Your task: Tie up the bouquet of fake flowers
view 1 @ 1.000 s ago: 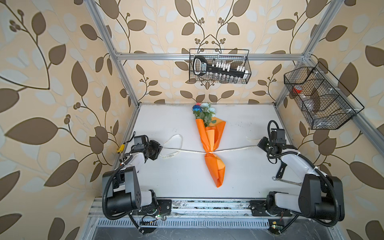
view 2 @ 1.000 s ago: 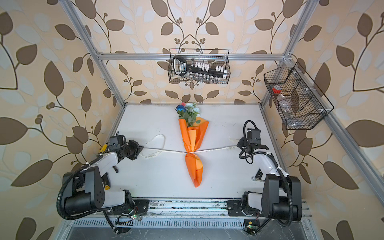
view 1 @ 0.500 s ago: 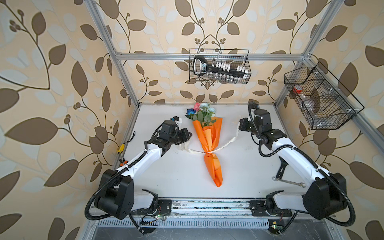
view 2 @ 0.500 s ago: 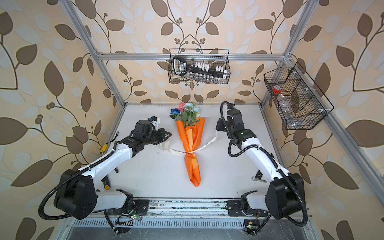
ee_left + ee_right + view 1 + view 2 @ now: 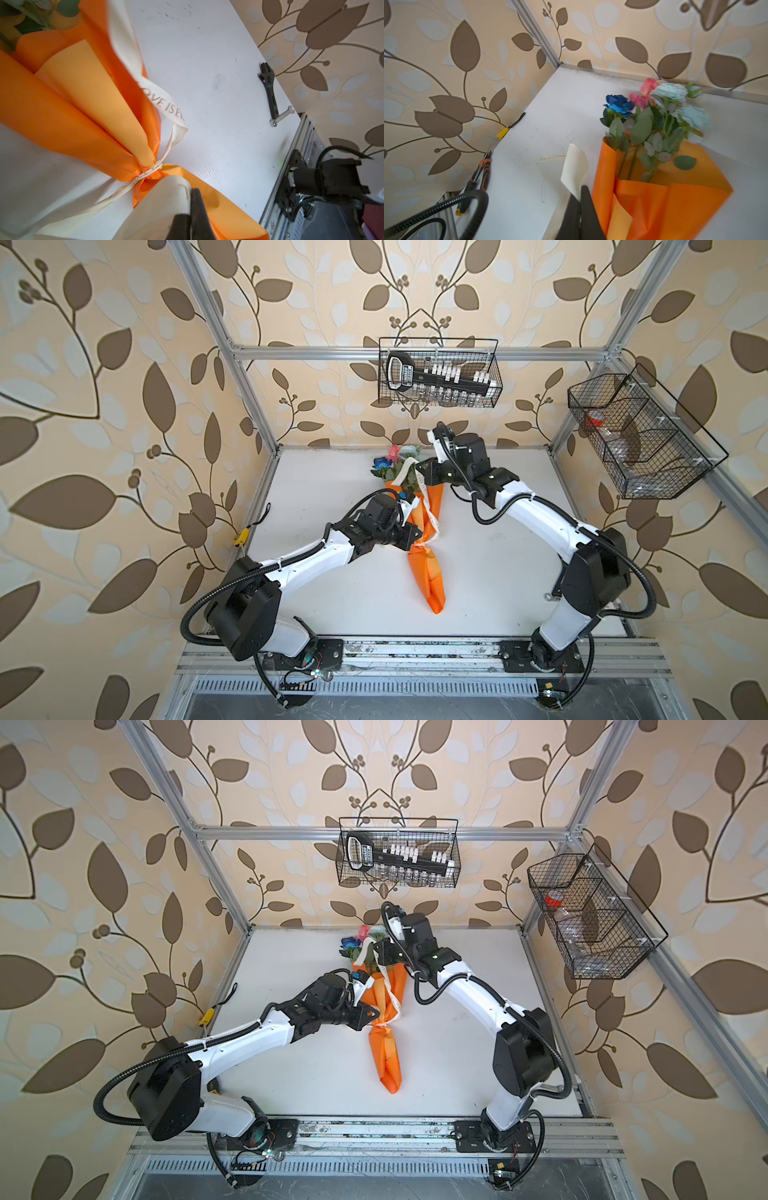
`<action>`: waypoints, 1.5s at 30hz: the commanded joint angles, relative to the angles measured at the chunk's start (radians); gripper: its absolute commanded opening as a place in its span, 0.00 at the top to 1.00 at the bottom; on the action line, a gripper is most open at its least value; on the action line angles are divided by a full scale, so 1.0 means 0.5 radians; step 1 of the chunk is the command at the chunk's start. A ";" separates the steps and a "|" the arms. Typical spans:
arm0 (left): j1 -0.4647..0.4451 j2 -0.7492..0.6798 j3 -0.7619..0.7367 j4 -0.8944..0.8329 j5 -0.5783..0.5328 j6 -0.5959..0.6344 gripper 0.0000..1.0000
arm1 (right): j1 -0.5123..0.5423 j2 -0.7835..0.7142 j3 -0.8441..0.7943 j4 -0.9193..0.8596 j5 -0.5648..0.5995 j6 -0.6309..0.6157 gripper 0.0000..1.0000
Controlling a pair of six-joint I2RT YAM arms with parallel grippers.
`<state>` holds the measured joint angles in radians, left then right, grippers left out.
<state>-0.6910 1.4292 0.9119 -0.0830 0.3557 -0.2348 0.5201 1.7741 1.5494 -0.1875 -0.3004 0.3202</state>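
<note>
The bouquet (image 5: 432,572) lies in the middle of the table (image 5: 332,489), with the blooms toward the back edge and the tip toward the front edge. The ribbon (image 5: 166,104) goes around its narrow waist. The left gripper (image 5: 417,538) is just left of this waist and the right gripper (image 5: 420,467) is over the blooms; each pinches one ribbon end. Two wrenches (image 5: 270,97) lie touching near the right edge, toward the front.
</note>
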 commanded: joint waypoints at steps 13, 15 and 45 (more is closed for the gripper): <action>-0.343 0.010 0.078 -0.011 -0.380 0.769 1.00 | 0.340 0.757 0.758 -0.489 -1.004 -0.258 1.00; -0.352 0.076 0.086 -0.031 -0.407 0.782 1.00 | 0.400 0.777 0.772 -0.621 -1.070 -0.356 1.00; -0.077 0.112 0.162 0.043 -0.427 0.163 1.00 | -0.505 -1.052 -0.931 -0.252 0.814 0.620 0.44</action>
<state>-0.7860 1.4773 0.9409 -0.1005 0.1322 -0.0330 0.2436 1.3499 1.1828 -0.3450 -0.0597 0.5556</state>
